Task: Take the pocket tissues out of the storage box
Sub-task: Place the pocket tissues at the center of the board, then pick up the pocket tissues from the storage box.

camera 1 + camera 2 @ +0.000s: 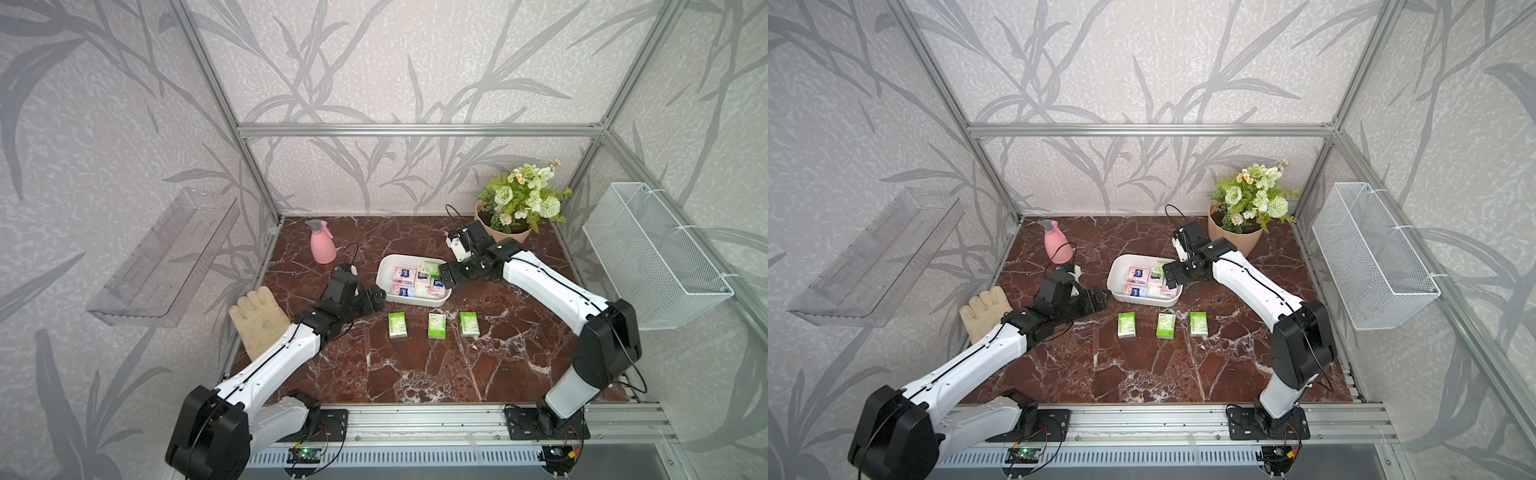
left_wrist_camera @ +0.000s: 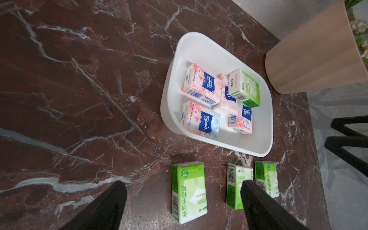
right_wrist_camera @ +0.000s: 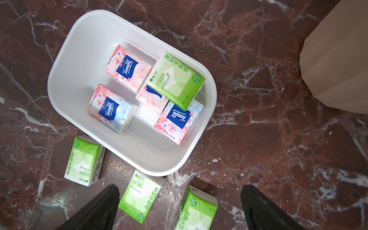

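The white storage box (image 1: 390,266) (image 3: 83,59) sits mid-table and holds several pocket tissues. These are pink and pale-blue packets (image 3: 125,67) (image 2: 201,87), with a green one (image 3: 176,79) (image 2: 246,87) lying tilted on top of them. Three green packets (image 1: 397,325) (image 1: 436,326) (image 1: 469,323) lie in a row on the marble in front of the box. My left gripper (image 1: 375,298) (image 2: 183,184) hangs open and empty above the leftmost green packet (image 2: 189,191), near the box's left front corner. My right gripper (image 1: 446,277) (image 3: 179,189) is open and empty over the box's right end.
A pink spray bottle (image 1: 323,245) stands at the back left. A beige glove (image 1: 257,320) lies by the left edge. A flower pot (image 1: 513,216) is at the back right, close behind the right arm. A wire basket (image 1: 648,257) and a clear shelf (image 1: 166,257) hang on the side walls.
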{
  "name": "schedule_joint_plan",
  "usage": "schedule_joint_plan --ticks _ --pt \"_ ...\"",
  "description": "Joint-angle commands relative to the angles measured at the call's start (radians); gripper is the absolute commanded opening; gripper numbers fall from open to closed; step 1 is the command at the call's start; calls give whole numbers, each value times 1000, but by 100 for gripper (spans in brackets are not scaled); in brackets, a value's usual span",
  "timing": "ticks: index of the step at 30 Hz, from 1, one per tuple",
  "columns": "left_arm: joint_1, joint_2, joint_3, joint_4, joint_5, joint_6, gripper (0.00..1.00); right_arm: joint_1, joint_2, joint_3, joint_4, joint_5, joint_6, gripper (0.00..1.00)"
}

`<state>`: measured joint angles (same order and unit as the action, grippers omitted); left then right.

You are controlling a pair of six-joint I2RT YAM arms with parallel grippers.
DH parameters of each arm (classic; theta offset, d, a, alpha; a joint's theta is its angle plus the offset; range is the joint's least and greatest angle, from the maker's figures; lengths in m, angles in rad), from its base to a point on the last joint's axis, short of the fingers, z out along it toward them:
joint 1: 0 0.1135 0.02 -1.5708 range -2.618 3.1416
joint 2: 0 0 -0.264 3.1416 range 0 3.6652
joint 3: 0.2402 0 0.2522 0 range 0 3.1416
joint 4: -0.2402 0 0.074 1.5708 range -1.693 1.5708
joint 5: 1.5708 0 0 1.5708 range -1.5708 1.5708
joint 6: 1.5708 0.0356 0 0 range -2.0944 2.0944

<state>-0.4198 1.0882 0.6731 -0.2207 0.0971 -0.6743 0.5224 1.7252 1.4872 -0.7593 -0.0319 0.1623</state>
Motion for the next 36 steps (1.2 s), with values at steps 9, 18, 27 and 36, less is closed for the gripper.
schedule_joint_plan --ticks 9,18,27,36 --pt "37 -116 -57 -69 -148 59 100 19 315 332 -117 -43 -163 97" --pt "58 -88 -45 -65 -170 65 100 19 506 552 -203 -43 -221 97" --pt "70 -41 -23 -55 -160 73 100 19 619 682 -255 -40 -246 96" --pt "78 -15 -27 -48 -158 68 100 28 683 746 -315 -34 -264 96"
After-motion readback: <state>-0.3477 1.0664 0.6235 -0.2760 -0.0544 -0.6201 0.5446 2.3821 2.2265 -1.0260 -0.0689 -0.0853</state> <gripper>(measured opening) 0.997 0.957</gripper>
